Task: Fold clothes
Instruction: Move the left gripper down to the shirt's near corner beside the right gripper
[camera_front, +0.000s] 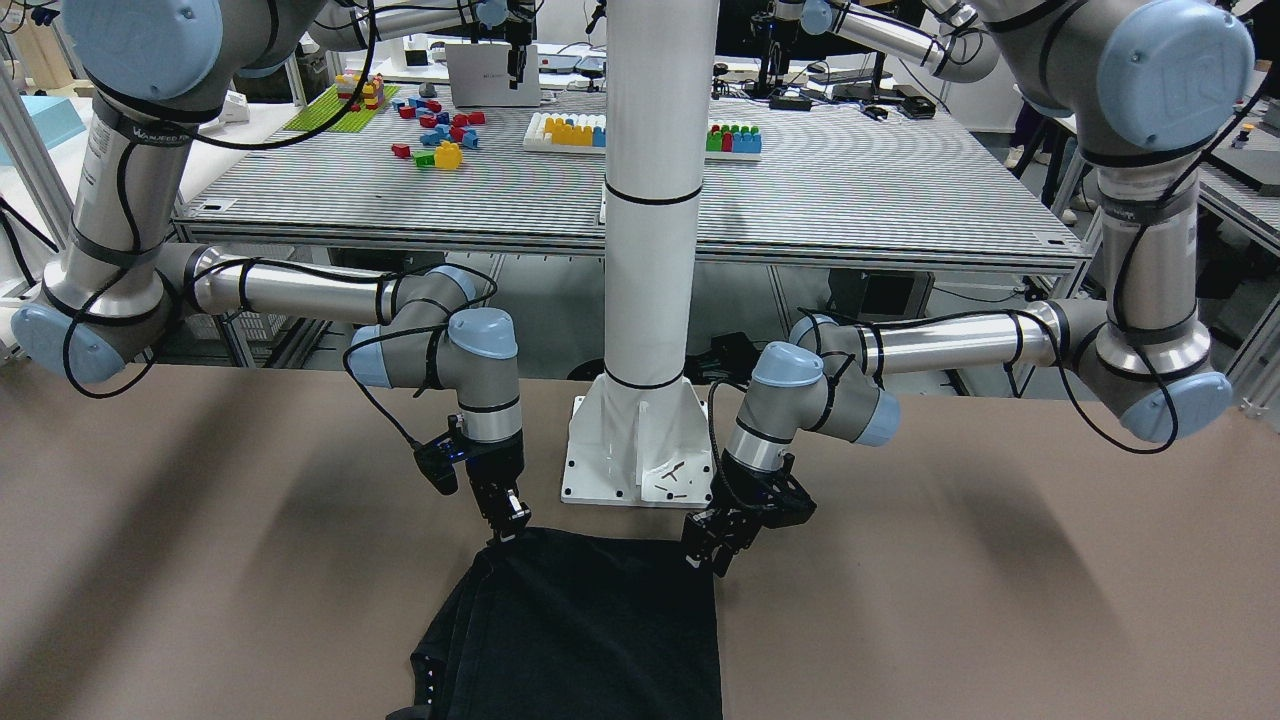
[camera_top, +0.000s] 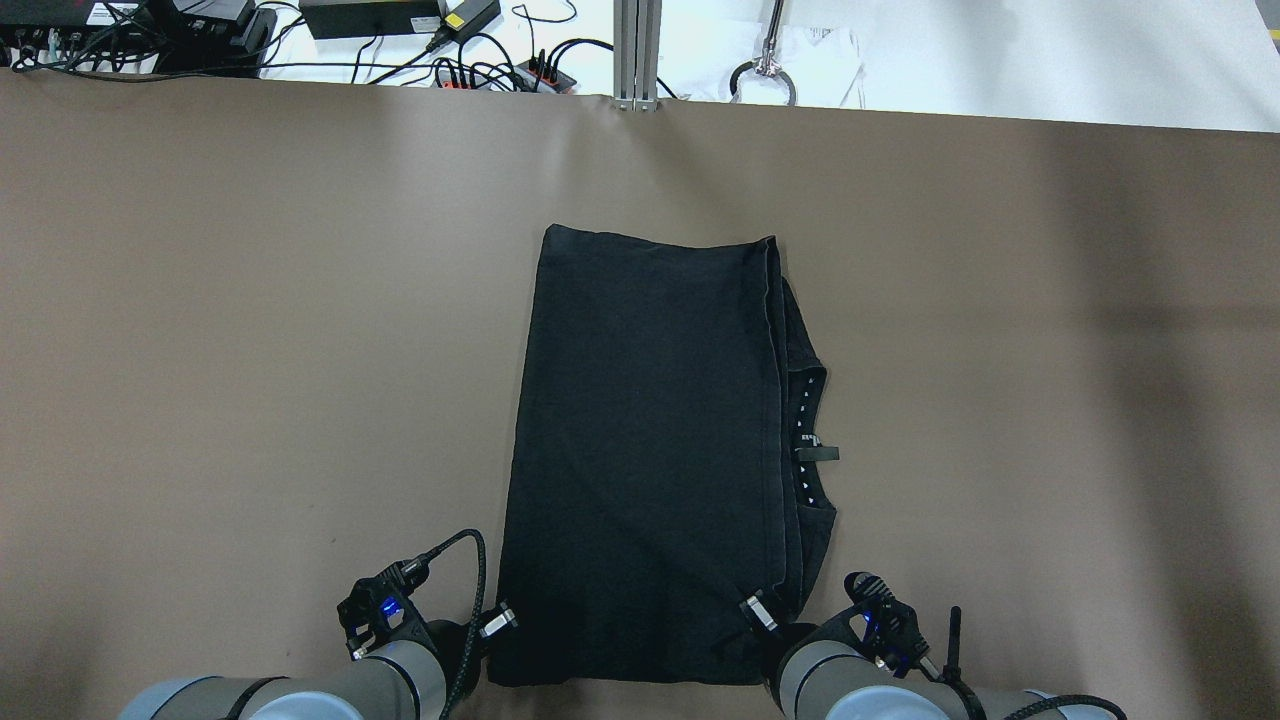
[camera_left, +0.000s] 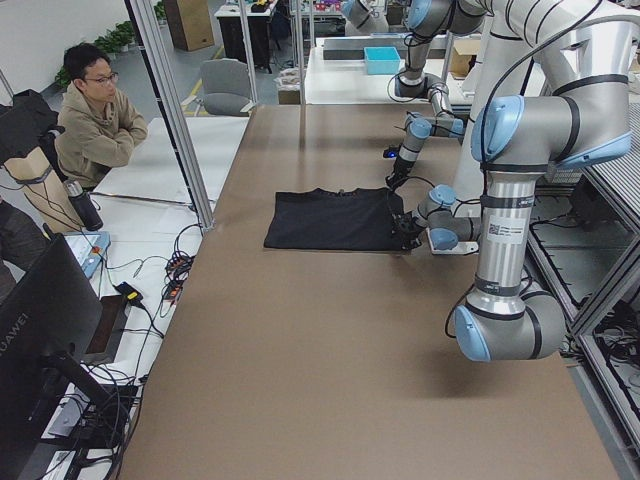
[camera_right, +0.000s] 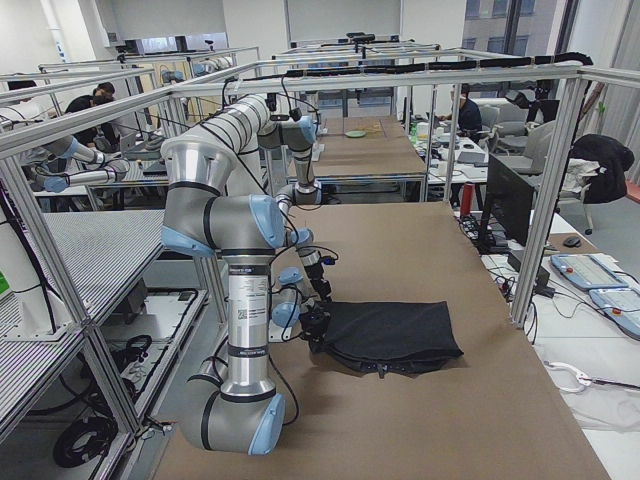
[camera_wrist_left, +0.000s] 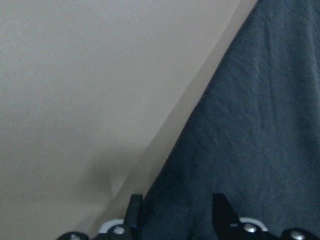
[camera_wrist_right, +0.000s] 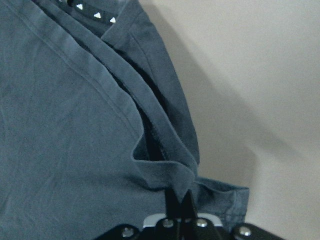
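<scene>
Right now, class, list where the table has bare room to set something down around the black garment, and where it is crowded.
Bare table lies wide on both sides of the black garment and beyond its far edge. Crowded: its near corners, where the left claw and right claw sit before the pillar base.
</scene>
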